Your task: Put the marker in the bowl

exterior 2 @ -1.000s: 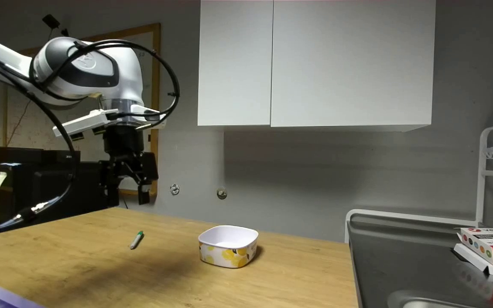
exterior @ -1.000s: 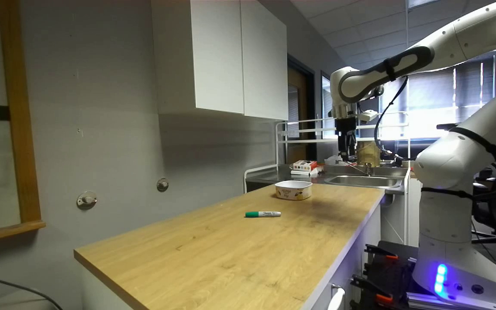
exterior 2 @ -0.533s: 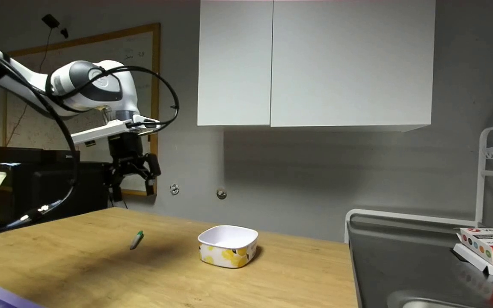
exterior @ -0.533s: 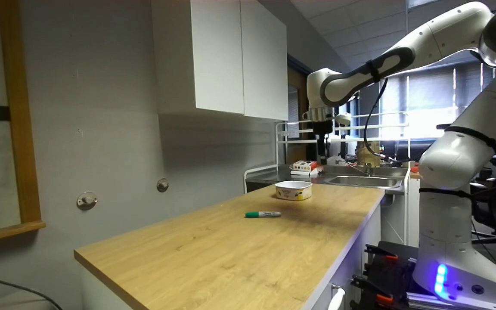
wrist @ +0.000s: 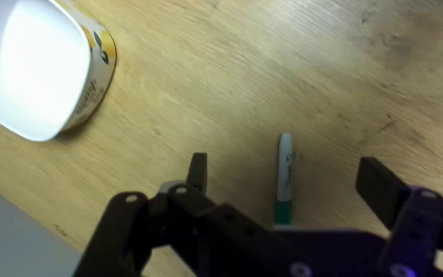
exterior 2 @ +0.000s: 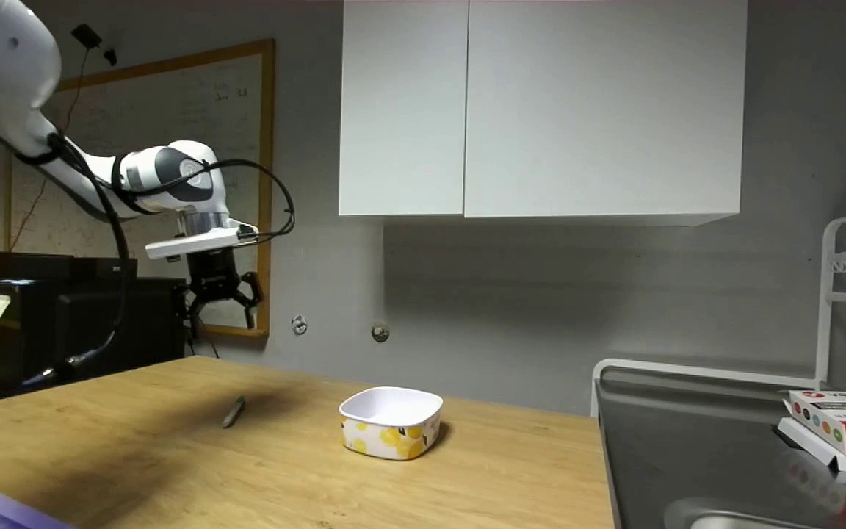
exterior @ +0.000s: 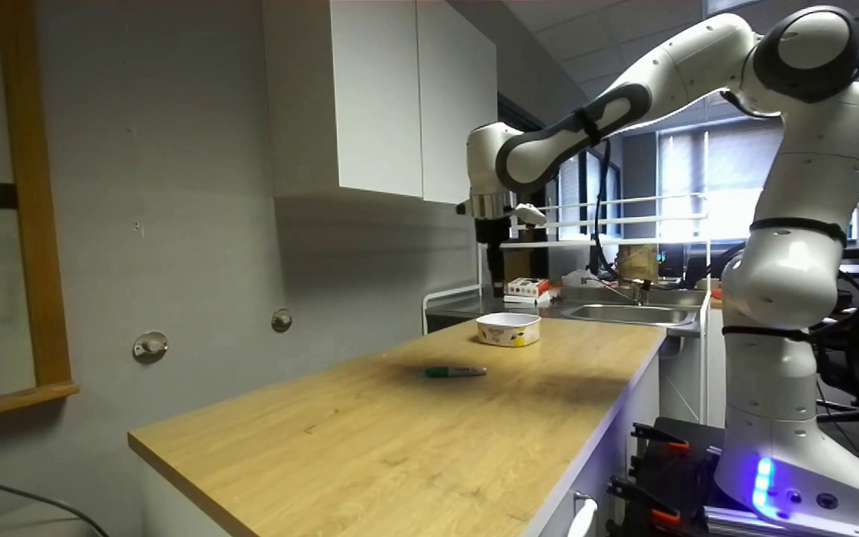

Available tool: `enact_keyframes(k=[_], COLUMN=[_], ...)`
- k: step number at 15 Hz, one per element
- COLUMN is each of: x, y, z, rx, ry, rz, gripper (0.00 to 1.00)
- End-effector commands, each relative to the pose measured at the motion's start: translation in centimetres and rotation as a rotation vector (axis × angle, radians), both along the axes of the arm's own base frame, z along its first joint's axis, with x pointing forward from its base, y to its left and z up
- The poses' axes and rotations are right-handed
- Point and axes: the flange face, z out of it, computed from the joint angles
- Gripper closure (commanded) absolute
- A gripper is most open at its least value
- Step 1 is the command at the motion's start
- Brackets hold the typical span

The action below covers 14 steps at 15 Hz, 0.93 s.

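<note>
The marker, grey-white with a green end, lies on the wooden counter in both exterior views. The bowl, white inside with a yellow fruit pattern outside, stands upright near it in both exterior views. My gripper is open and empty, well above the counter in both exterior views. In the wrist view the marker shows between the spread fingers of the gripper, its green end partly cut off by the gripper body. The bowl shows at the upper left, partly out of frame.
White wall cabinets hang over the back of the counter. Beyond the bowl are a red and white box, a white rack and a metal sink. A wall runs along the counter's back edge.
The arm has reached out over the counter toward the wall, carrying the open gripper left in an exterior view. Its shadow now falls on the marker. The marker and bowl have not moved.
</note>
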Motion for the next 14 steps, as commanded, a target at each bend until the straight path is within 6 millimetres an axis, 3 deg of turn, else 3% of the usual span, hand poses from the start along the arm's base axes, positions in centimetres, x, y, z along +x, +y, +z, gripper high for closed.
enact_keyframes(k=[1,3,5,10,14], x=[4.8,6.7,8.4,11.6,13.2], y=[3.5,4.4,4.1,1.3,-0.5], z=[-1.9,-3.9,-6.4,-12.5,-16.1], rx=[0.047,0.07,0.094,0.173,0.243], ry=[0.063,0.097,0.142,0.239,0.299], rz=[0.142,0.205,0.244,0.284,0.279], gripper=[0.0,0.0,0.0,0.0,0.0])
